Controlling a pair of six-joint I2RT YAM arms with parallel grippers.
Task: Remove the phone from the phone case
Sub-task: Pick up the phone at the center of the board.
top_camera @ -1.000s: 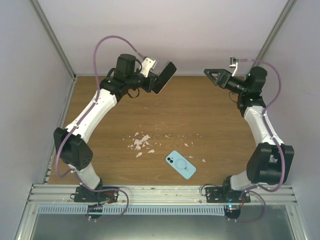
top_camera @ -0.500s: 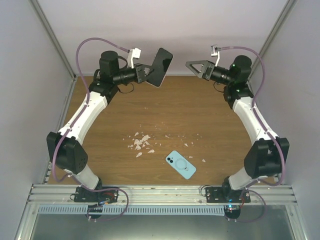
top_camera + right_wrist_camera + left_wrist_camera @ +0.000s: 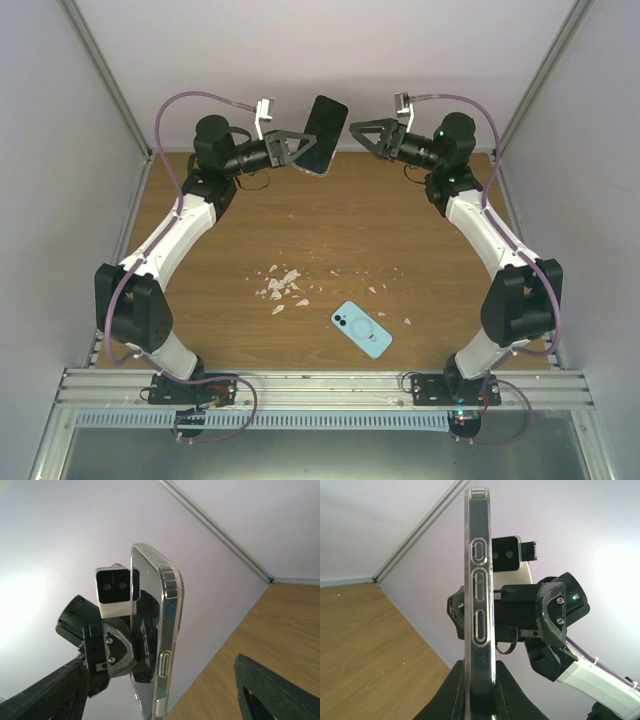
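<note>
Right jaws — now nearer the phone case (image 3: 320, 135)

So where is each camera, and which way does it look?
Top: above, behind the robot, looking down on the table; both arms show, left gripper holding the case, right gripper open.
Left wrist: on that arm, looking along its fingers at the case's edge, right gripper beyond.
Right wrist: on that arm, looking between its fingers at the case, left gripper behind it.
All share the case.

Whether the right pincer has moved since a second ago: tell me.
Yes. The right pincer has swung left along the table's back edge and closer to the clear case in the left pincer.
</note>
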